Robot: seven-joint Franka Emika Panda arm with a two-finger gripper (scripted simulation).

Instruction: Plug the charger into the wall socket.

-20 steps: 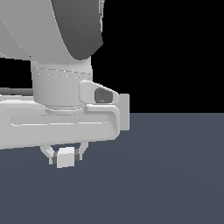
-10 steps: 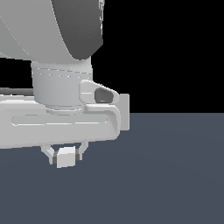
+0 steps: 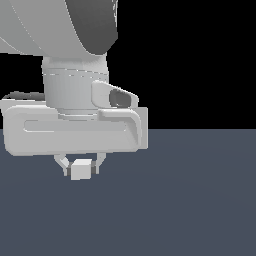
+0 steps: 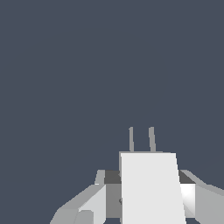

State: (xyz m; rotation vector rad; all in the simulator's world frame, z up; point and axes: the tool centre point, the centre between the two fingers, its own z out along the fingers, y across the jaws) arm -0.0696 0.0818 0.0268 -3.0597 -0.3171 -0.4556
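In the wrist view, nearest to us, we see the charger (image 4: 151,188) as an off-white block filling the lower middle of the frame, with the end effector (image 4: 146,199) pinching it: one finger (image 4: 89,205) presses on one side and the other finger (image 4: 205,203) on the opposite side. Two thin grey prongs (image 4: 141,139) stick out of the charger's far face, side by side and close to parallel. Beyond them we see only the flat dark blue-grey worktop (image 4: 87,65).

In the exterior view, the arm's large white wrist housing (image 3: 75,130) fills the exterior view's left, and below it the end effector (image 3: 80,167) grips the small charger (image 3: 80,170) between its two short fingers. The charger appears to hang just above the worktop (image 3: 190,200), though we cannot tell whether it touches. Behind the worktop's far edge the background is plain black.
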